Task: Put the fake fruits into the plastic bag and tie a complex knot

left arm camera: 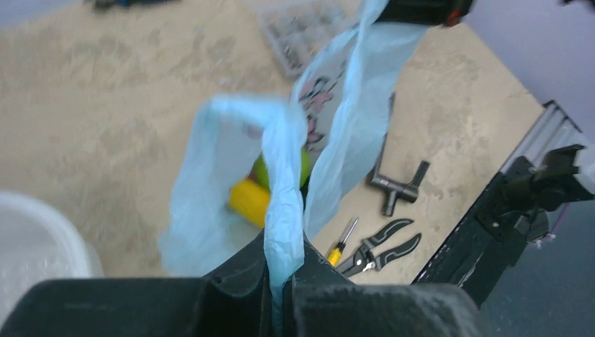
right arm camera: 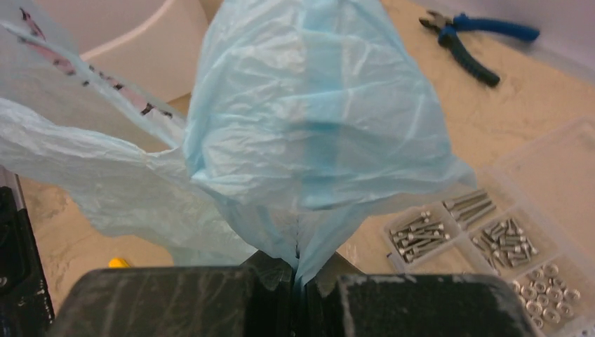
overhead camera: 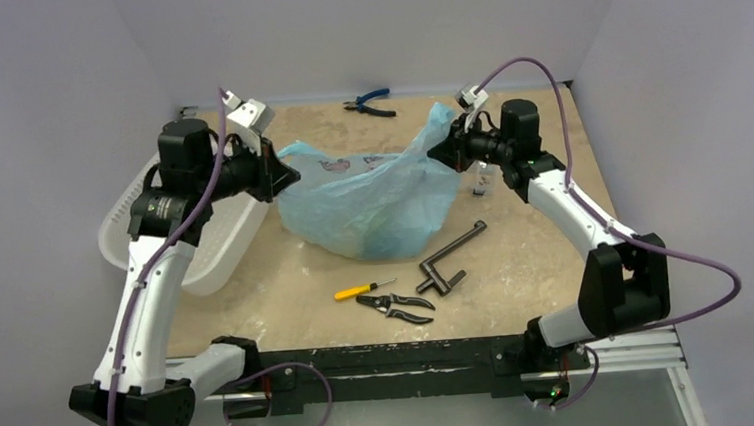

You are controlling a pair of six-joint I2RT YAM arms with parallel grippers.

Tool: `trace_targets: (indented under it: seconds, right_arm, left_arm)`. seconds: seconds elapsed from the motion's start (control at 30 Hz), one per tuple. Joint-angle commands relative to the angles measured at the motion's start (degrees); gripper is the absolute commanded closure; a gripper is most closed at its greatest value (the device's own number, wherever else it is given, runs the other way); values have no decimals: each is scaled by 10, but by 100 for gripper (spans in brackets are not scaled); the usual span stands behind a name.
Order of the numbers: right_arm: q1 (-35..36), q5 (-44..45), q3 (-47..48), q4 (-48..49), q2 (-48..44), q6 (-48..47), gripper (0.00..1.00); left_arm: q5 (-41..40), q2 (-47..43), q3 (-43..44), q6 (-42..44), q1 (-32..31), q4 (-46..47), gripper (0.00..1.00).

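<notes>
While both arms hold up off the table, I see the plastic bag strung between them, one corner in each tool. The left gripper is clamped on the bag's left corner. From its wrist camera, a twisted strip of blue film runs straight down into the pinched fingers, with nothing but plastic between them. The right gripper is closed the same way on the right corner, and the film balloons up above its fingers into a pointed flap.

The bag's belly sags low between the two tools, above mid-table; I cannot tell whether it touches the surface. Through the open mouth I make out a yellow fruit with a bright green fruit just behind it, both down inside.

A white tub sits beside the left arm. A dark T-handle, yellow screwdriver and black pliers lie nearer the bases. Blue pliers lie beyond the bag, and a compartment box lies under the right tool.
</notes>
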Motion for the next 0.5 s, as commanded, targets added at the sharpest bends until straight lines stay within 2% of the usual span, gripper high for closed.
trace_targets:
  seconds: [0.0,0.13,0.23,0.3,0.37,0.4,0.47]
  right_arm:
    - [-29,7,10,-69,22,4,100]
    - [-40,-15,37,-102,54,-1,100]
    - [-40,-67,53,-88,47,7,100]
    - [-38,-105,60,-63,34,17,100]
    - [-35,-141,83,-55,26,18,100]
    - [-32,-155,96,-56,24,12,100]
    - [-23,-179,119,-58,20,-2,99]
  left_arm:
    - [-102,-17,-107,-42,45,27,100]
    - [-71,-34,-165,49,54,-8,100]
    - [-24,-35,-143,109,55,-30,98]
    - [18,-23,-88,152,55,-44,75]
    - [48,-5,-16,186,55,-51,44]
    - [66,10,28,196,54,-57,33]
    - [107,54,131,237,44,-98,18]
